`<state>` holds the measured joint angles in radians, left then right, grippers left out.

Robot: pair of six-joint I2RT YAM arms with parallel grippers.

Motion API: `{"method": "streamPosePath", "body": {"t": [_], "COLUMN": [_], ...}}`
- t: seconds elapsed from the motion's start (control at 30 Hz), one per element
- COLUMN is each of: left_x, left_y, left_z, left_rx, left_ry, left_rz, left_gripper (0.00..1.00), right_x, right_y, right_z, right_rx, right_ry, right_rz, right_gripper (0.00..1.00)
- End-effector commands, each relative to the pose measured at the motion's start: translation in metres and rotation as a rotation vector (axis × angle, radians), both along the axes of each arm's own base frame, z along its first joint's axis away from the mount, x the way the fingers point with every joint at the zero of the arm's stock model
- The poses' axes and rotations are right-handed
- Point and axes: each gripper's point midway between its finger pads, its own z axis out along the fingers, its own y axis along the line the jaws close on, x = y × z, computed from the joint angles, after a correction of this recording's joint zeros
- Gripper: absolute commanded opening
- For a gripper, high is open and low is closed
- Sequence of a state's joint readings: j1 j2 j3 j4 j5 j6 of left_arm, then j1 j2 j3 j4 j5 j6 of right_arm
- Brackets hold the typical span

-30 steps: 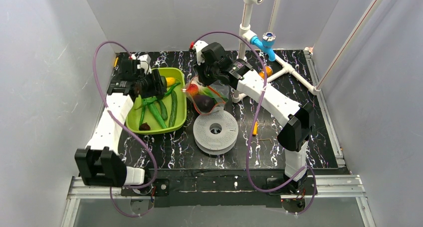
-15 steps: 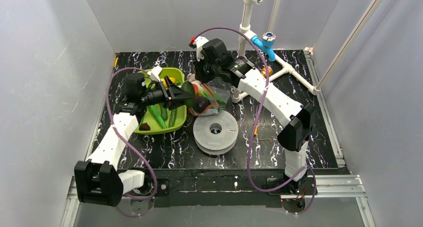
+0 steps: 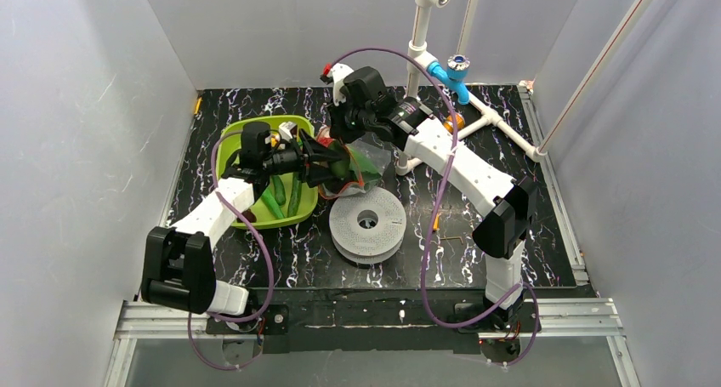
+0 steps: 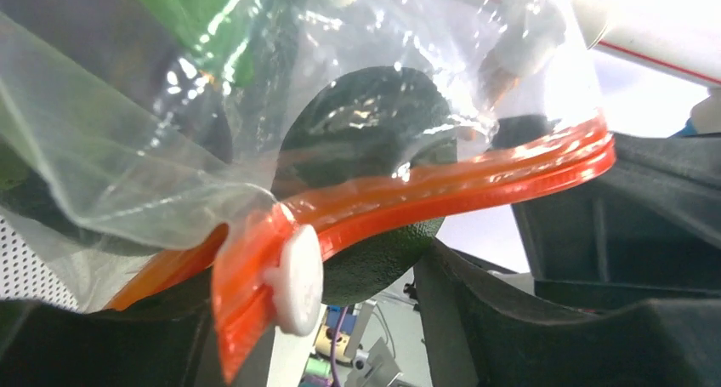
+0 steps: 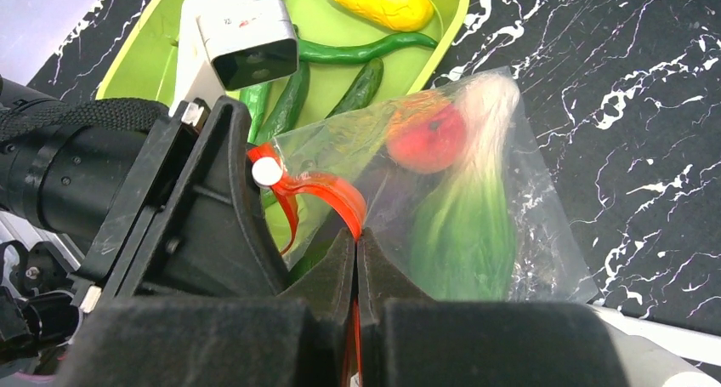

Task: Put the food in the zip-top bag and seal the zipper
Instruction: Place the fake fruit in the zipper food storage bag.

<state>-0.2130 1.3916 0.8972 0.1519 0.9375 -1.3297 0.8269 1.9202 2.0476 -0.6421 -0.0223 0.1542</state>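
At the zip-top bag's point(image 5: 544, 234) mouth, the dark green vegetable point(image 4: 383, 253) gripped by the left gripper point(image 3: 327, 159) could be snagged on the zipper point(image 5: 332, 191) pinched in the right gripper point(image 5: 355, 247).

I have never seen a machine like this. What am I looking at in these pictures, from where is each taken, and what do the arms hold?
These are two robot arms bolted to a black table. One picture looks down from above; the other two come from a camera on each wrist. The right hand is pinched shut on the orange zipper of a clear bag, which holds a red fruit and a leafy stalk. The left hand seems to hold a dark green piece at the bag's mouth. Beside the bag, a green tray holds a yellow piece and long green peppers. A white perforated disc lies nearer the arms' bases.
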Motion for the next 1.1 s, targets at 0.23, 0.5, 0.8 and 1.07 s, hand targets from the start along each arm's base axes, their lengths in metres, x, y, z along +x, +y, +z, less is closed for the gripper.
{"method": "streamPosePath", "body": {"t": [0.23,0.5,0.8,1.07], "left_x": [0.018,-0.004,-0.041,-0.045], "left_y": [0.006,0.016,0.058,0.152], "left_z": [0.012,0.016,0.026,0.010], "left_rx": [0.043,0.131,0.463,1.042], "left_ry": [-0.048,-0.127,-0.455,-0.424], "left_rz": [0.067,0.028,-0.046,0.143], "left_gripper": [0.71,0.72,0.72,0.73], "right_x": [-0.002,0.000,0.005,0.007], "right_y": [0.006,0.006,0.001,0.003], "right_z": [0.031,0.030,0.023,0.018], "right_rx": [0.075,0.068,0.035,0.027], "right_ry": [-0.073,-0.080,-0.102,-0.095], "right_rz": [0.012,0.013,-0.007,-0.008], "right_gripper": [0.01,0.01,0.01,0.01]}}
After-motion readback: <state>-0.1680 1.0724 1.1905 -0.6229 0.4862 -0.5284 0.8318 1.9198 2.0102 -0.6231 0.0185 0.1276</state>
